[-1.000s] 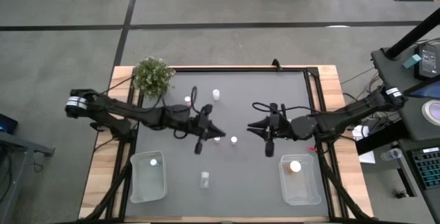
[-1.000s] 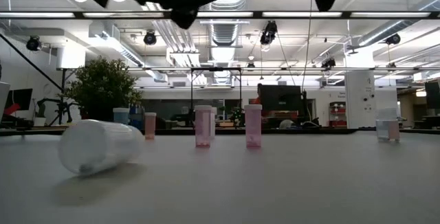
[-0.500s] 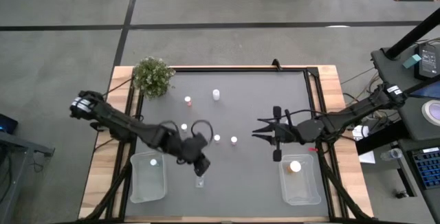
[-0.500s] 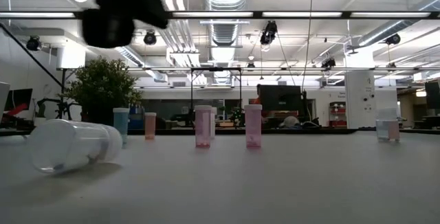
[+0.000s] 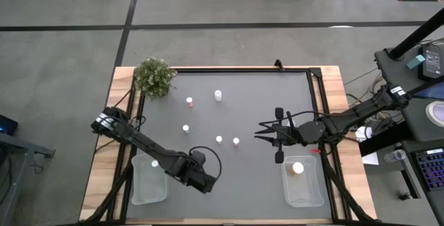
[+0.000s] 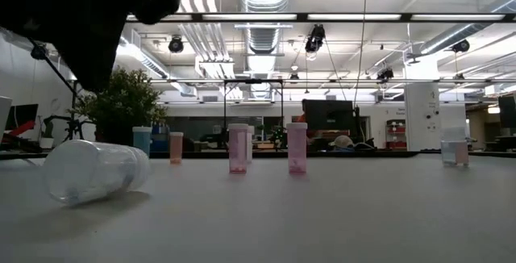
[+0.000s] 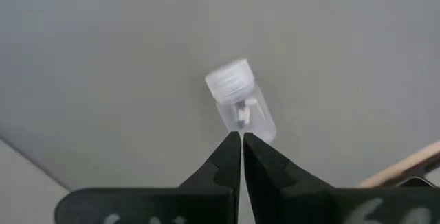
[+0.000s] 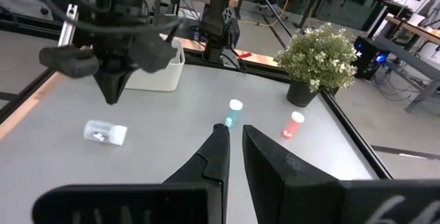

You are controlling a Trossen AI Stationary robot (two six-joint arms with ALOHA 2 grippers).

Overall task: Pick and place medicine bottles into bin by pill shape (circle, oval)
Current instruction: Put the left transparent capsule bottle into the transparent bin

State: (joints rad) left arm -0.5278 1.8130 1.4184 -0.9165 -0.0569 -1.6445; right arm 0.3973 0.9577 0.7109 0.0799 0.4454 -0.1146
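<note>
The left gripper hung with its fingers pressed together just above a clear medicine bottle lying on its side at the table's six o'clock edge, between the two bins. The right gripper waited near three o'clock, fingers slightly apart, beside upright bottles at centre.

My left gripper hangs over the tipped bottle near the table's front edge, between the two bins. Upright bottles stand mid-table, with the plant at the back left corner.
</note>
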